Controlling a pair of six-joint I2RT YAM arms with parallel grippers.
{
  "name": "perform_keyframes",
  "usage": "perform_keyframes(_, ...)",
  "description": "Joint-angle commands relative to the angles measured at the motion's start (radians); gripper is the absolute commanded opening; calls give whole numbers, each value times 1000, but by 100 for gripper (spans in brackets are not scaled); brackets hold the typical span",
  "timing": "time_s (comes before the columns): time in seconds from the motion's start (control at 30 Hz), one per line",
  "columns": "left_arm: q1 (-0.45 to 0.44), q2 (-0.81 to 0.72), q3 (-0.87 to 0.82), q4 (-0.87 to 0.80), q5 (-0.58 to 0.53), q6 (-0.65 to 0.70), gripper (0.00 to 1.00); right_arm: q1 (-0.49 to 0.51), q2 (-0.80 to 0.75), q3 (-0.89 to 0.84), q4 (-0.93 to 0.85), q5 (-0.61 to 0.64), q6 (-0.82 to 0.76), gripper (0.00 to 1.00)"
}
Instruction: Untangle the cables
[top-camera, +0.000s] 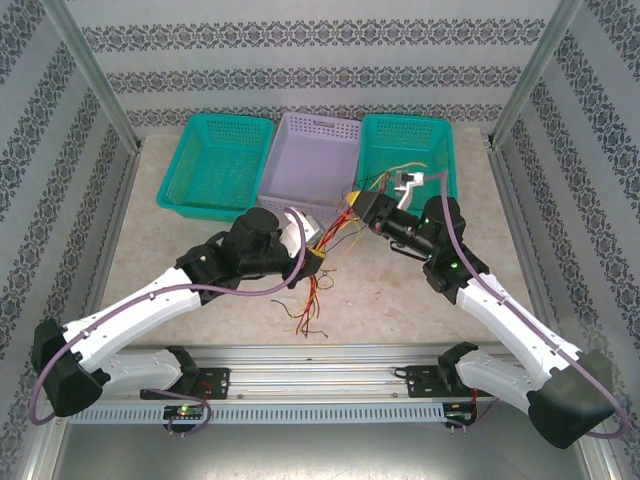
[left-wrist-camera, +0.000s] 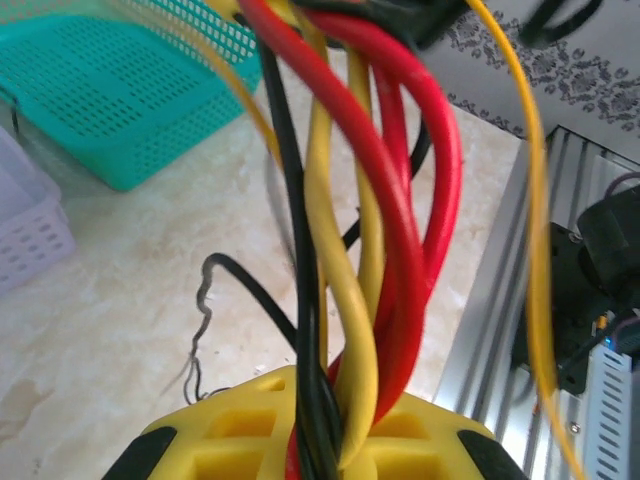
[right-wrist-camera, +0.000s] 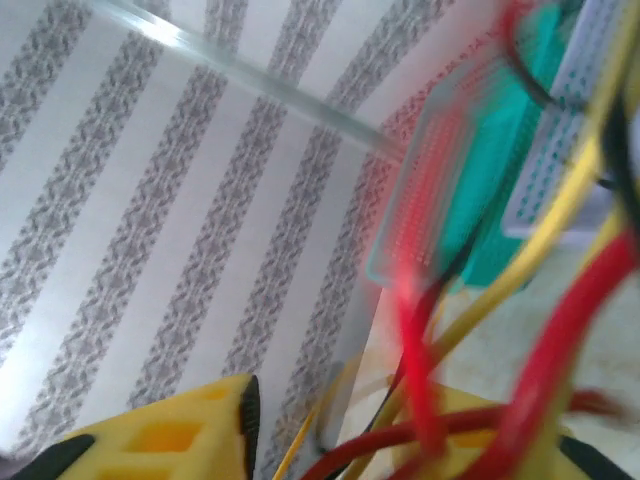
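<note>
Midway across the surface (top-camera: 400, 310), the cables (top-camera: 312, 300) are hanging as one knotted bunch; the left pincer (top-camera: 316, 256) is pinching them, the right pincer (top-camera: 358, 207) is standing spread around loose strands, so untangling is seemingly just beginning

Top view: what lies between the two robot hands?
In the top view, tangled red, yellow and black cables span from the left gripper to the right gripper.

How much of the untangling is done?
Hardly any. The red, yellow and black cables are one tangled bunch. The left fingers pinch it; the right fingers stand apart around the other end. Left to do: pulling every cable free.
</note>
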Motion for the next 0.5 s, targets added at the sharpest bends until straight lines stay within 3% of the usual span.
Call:
perform_keyframes(0.0, 21, 40, 36, -37, 73, -50, 0, -21, -31, 12, -9, 21, -63, 51)
perform_keyframes(0.13, 30, 72, 72, -15, 114, -91, 0, -42, -75, 9, -55, 1, -86, 59)
perform_keyframes(0.37, 55, 31, 25, 131, 120, -175, 0, -172, -255, -46, -139, -47, -109, 60)
perform_keyframes(0.47, 77, 19, -13, 193, 129, -216, 0, -200, -304, -8, -266, -75, -175, 63)
